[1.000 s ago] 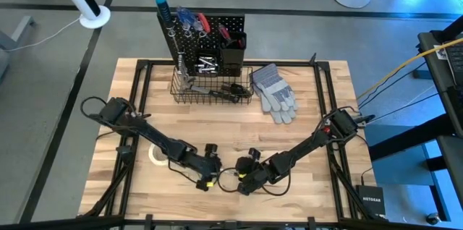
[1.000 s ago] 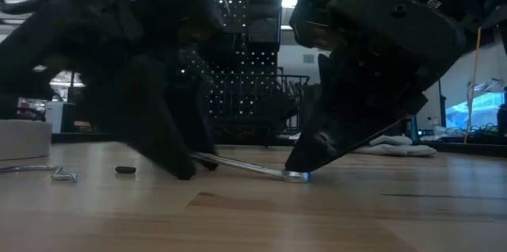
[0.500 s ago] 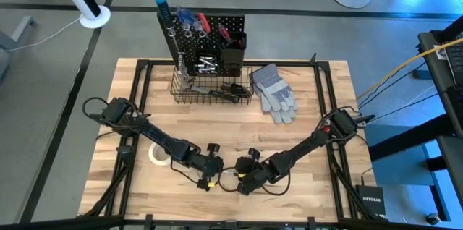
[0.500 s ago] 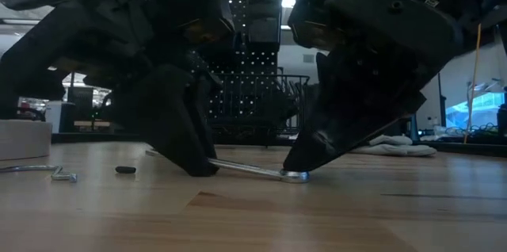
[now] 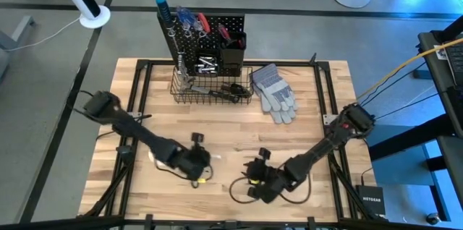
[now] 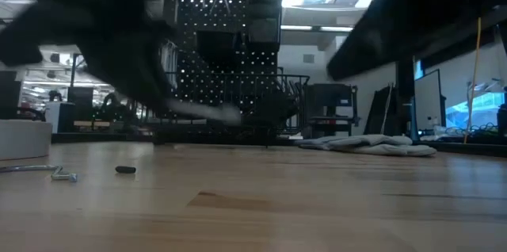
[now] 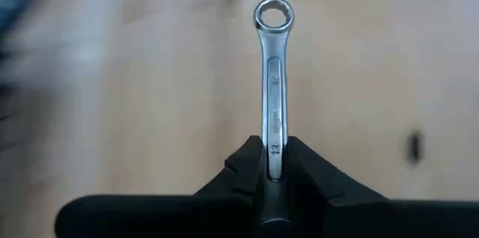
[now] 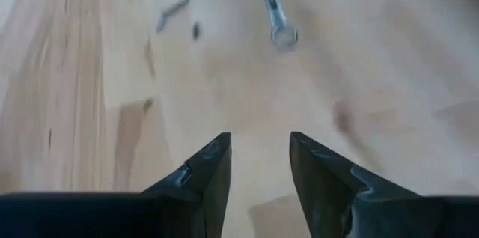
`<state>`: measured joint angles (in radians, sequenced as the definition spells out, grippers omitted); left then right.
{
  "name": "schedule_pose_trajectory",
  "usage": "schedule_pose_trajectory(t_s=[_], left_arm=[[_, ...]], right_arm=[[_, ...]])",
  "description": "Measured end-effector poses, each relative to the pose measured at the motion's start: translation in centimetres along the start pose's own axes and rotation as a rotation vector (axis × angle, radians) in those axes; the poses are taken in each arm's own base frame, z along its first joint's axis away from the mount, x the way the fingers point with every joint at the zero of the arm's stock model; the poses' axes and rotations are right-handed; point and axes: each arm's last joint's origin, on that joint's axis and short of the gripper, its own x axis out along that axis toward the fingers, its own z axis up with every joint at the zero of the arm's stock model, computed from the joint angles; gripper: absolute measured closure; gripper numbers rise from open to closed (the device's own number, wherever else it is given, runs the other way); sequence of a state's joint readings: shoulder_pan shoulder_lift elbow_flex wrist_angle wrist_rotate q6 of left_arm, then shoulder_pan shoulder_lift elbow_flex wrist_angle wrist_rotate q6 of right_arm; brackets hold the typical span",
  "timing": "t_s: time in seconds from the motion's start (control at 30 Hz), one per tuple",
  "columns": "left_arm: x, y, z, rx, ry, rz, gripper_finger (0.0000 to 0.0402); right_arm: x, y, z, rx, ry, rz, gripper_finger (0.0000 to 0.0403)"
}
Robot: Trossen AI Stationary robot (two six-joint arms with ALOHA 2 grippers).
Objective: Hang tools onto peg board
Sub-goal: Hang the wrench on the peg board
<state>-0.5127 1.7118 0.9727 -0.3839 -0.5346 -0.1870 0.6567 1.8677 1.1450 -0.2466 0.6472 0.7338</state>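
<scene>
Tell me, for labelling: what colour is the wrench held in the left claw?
Shiny silver steel ring-ended wrench, clearest in the left wrist view.

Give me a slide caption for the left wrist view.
Left gripper clamps a silver wrench by its shaft, ring end forward, above the wooden table.

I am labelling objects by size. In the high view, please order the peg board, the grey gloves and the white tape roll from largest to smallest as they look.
1. peg board with its wire basket
2. grey gloves
3. white tape roll, smallest, and partly hidden under the left arm, so its full size is unsure.
</scene>
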Motion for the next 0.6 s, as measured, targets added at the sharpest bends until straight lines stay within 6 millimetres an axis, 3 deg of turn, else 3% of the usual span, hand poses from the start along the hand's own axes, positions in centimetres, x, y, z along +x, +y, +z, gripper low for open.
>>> schedule_pose_trajectory(t_s=[0.13,0.4,0.6], left_arm=[[-3.8,1.6,-0.8,0.001,0.008,0.163,0.0372],[-11.4,7.1,-3.0,-0.117,-0.11,0.538,0.0372],[-14.2,10.7,-5.2,-0.32,-0.222,0.716,0.0372]], right_arm=[[-2.0,0.7,-0.5,-0.006,-0.121,-0.087,0.026],[-2.5,0.9,-0.8,-0.018,-0.163,-0.127,0.026],[-2.4,0.8,-0.7,-0.013,-0.165,-0.13,0.026]])
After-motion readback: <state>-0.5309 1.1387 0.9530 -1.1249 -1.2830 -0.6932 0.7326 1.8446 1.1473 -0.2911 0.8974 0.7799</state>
